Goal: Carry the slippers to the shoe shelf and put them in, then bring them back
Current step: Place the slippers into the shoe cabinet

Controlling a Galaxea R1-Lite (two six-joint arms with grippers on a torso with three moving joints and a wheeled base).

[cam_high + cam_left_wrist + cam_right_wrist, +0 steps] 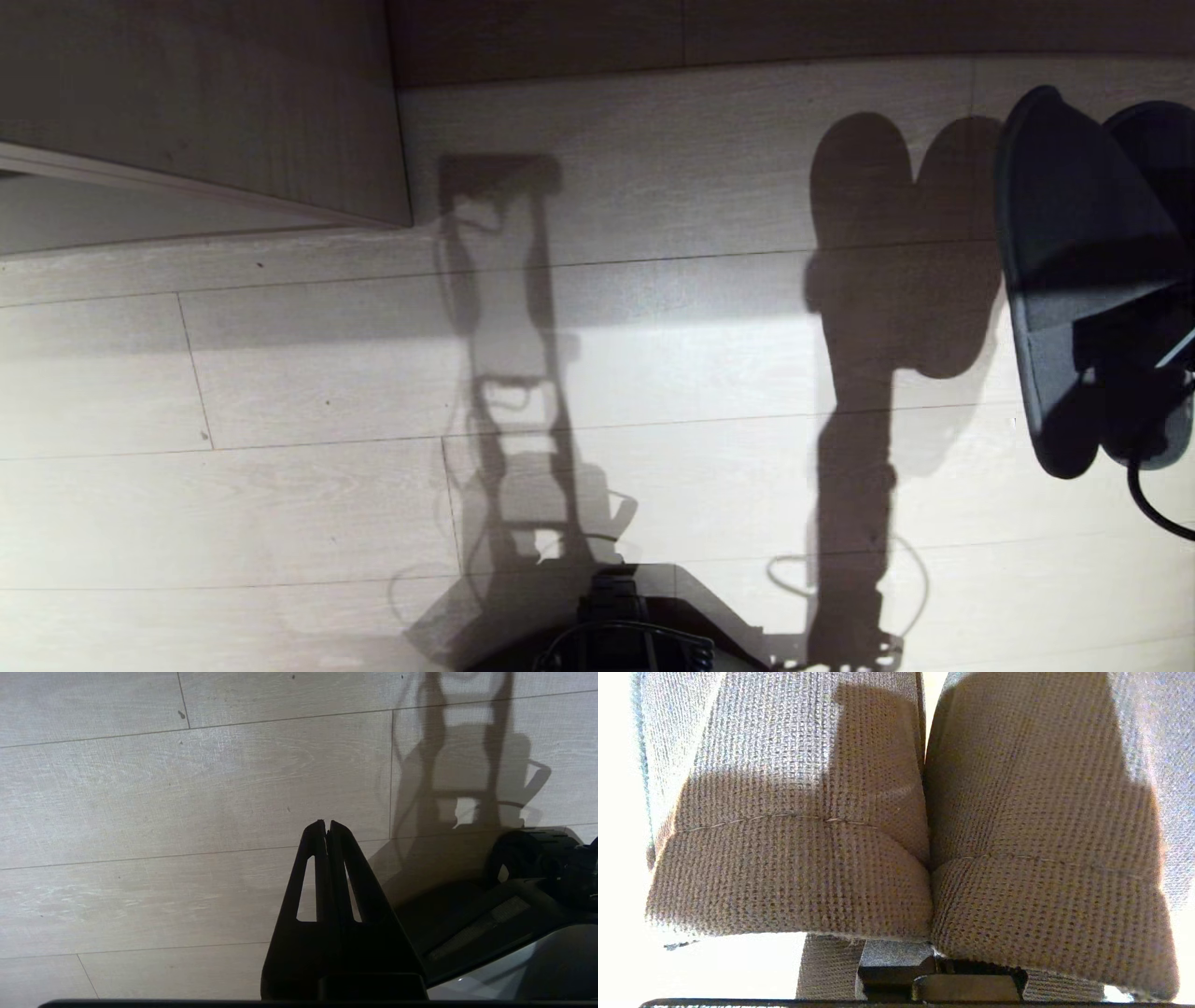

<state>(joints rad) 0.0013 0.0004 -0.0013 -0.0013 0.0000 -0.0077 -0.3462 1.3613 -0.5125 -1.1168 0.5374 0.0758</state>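
The slippers (1074, 243) hang as a pair at the right edge of the head view, dark slate-grey, side by side, toes toward the far wall, lifted off the floor. My right gripper (1125, 373) is shut on the slippers at their open heel end, and its fingers are buried in the fabric. Up close, the two woven uppers (808, 858) press together and fill the right wrist view. My left gripper (326, 823) is shut and empty, parked over bare floor. The shoe shelf's opening is out of view.
A grey-beige wood-laminate unit (205, 103) fills the far left corner, with a dark wall base (747, 33) running along the far side. Pale plank floor (653, 373) stretches between. My black base (621, 625) sits at the near edge. A cable (1153, 509) loops under the right wrist.
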